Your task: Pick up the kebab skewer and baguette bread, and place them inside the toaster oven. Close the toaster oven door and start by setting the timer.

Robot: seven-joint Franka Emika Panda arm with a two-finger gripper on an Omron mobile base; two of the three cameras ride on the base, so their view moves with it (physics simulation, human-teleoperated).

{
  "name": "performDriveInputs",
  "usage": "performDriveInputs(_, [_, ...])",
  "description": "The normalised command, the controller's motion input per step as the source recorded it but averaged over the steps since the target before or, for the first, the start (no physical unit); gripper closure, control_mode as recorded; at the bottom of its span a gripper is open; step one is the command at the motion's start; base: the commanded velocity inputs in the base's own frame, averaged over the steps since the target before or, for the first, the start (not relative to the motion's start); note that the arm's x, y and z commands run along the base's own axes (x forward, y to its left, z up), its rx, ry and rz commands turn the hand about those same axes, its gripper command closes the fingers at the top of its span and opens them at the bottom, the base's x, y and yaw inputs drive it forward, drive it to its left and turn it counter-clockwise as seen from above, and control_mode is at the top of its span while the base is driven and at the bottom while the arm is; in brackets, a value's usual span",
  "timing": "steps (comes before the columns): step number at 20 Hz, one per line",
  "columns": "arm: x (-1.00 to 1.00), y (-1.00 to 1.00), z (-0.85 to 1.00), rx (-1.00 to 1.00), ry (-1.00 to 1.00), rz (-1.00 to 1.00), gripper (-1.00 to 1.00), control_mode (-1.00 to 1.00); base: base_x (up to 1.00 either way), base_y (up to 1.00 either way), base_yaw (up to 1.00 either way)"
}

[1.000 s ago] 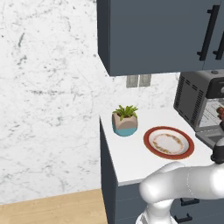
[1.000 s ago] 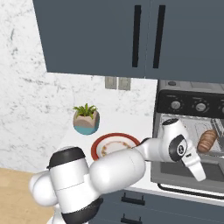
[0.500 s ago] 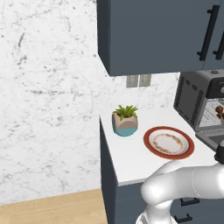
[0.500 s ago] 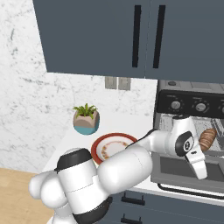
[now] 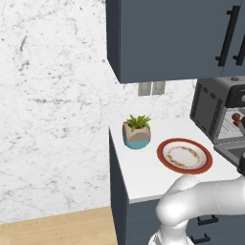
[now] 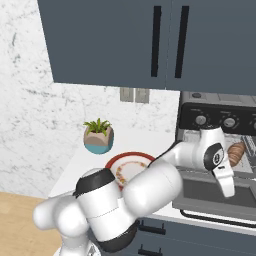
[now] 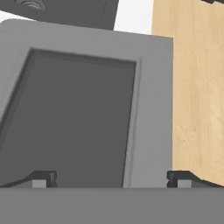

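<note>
End effector (image 7: 112, 178) spread wide above one toaster oven door (image 7: 78, 118).

A white marble wall with grey veining (image 5: 52, 95) runs behind a white counter (image 5: 143, 172) set on dark blue-grey base cabinets (image 5: 119, 201). Matching dark blue-grey upper cabinets with black bar handles (image 6: 110, 40) hang above. A grey double outlet plate (image 6: 134, 94) sits on the wall. Light wooden plank floor (image 5: 57, 229) lies below. The lighting is even and soft.
</note>
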Motion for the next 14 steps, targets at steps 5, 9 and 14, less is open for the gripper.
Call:
performDriveInputs(5, [0.18, 0.01, 0.00, 0.00, -0.08, -0.07, -1.00, -1.00, 0.00, 0.00, 0.00])
performDriveInputs(9, [0.32, 0.14, -0.11, 0.00, -0.02, -0.08, -1.00, -1.00, 0.00, 0.00, 0.00])
performDriveInputs(14, [0.37, 0.27, -0.15, 0.00, 0.00, -0.09, -1.00, -1.00, 0.00, 0.00, 0.00])
